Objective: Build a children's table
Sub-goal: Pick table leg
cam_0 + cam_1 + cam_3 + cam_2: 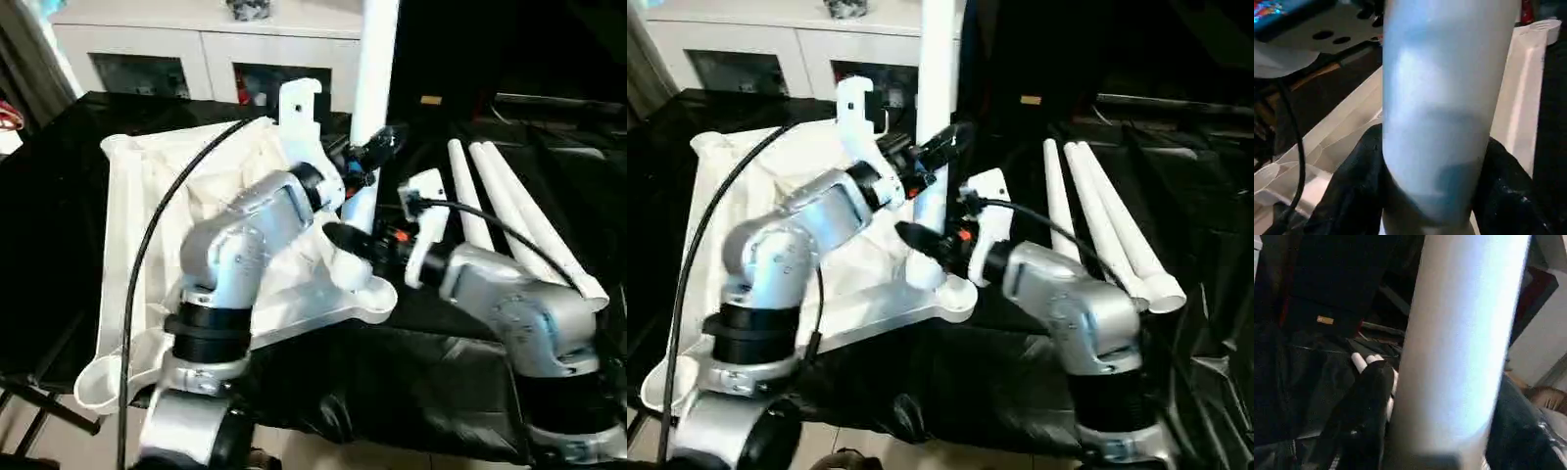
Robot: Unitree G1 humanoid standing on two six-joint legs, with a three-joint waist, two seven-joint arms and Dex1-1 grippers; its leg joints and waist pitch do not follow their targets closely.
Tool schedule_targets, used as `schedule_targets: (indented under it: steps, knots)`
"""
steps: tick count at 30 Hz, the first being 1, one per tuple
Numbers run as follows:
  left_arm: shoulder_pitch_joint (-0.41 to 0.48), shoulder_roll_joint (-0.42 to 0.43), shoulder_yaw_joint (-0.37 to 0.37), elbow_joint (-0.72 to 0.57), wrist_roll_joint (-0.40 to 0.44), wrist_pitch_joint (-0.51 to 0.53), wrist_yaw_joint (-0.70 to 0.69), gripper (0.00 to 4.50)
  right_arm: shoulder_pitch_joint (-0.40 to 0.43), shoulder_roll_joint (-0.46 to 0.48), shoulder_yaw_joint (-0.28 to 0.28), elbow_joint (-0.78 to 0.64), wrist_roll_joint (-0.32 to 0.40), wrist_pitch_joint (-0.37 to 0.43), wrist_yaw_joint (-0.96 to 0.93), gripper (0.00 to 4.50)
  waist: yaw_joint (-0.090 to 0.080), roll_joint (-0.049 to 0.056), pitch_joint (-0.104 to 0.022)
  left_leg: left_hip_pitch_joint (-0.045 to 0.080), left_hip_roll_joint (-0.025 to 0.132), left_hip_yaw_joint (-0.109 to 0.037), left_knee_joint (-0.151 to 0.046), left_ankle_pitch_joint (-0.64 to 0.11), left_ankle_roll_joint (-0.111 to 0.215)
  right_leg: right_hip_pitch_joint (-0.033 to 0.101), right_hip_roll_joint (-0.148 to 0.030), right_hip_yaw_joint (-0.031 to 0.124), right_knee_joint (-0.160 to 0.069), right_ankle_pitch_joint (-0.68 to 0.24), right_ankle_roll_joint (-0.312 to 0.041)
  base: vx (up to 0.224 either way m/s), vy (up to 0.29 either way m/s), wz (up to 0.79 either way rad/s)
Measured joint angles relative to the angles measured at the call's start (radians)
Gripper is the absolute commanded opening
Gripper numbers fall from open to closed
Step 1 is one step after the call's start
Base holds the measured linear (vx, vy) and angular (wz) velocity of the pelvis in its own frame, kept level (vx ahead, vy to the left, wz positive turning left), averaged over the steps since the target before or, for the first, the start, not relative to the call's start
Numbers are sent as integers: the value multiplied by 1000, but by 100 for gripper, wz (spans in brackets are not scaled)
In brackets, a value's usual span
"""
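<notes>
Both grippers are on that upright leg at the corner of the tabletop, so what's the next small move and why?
Probably let go with the right gripper and re-grip, to screw the upright leg into the corner socket of the tabletop. The left gripper holds it higher up, the right gripper low near the socket, and it stands nearly vertical there. Whether it is fully seated cannot be told. Three more legs lie waiting.

White tabletop (127, 225), white legs (509, 215), black cloth (431, 382).
</notes>
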Motion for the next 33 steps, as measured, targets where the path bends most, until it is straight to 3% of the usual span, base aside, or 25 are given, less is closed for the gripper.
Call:
schedule_targets:
  steps: [4,5,11,16,23,33]
  knots:
    - [0,-4,17,-6,-3,-11,5,214,-4,8,1,-14,-4,0,-17,190,-1,-1,0,0,0,0,0,0,0,0,0,0,0,0,0,0,0,0]
    - [0,0,17,-9,-3,-12,2,207,-6,8,0,-15,0,1,-15,246,-1,-2,0,0,0,0,0,0,0,0,0,0,0,0,0,0,0,0]
    - [15,15,18,-7,-24,-12,-52,187,-38,-6,-25,-17,36,5,21,304,3,-3,0,0,0,0,0,0,0,0,0,0,-1,1,1,0,0,0]
    - [15,85,-46,7,-28,-12,-197,185,-75,-158,-32,8,73,46,179,348,3,-3,0,0,0,0,0,-1,-1,1,0,1,-1,3,2,0,0,0]
    - [12,104,-86,16,-29,-7,-274,185,-112,-273,-15,43,88,96,321,349,-1,-3,0,0,0,0,0,1,-1,0,0,1,0,4,1,0,0,0]
    - [7,107,-91,15,-38,-6,-287,185,-113,-303,64,68,86,96,422,349,4,-8,0,0,0,1,1,3,2,0,0,1,0,4,1,0,0,0]
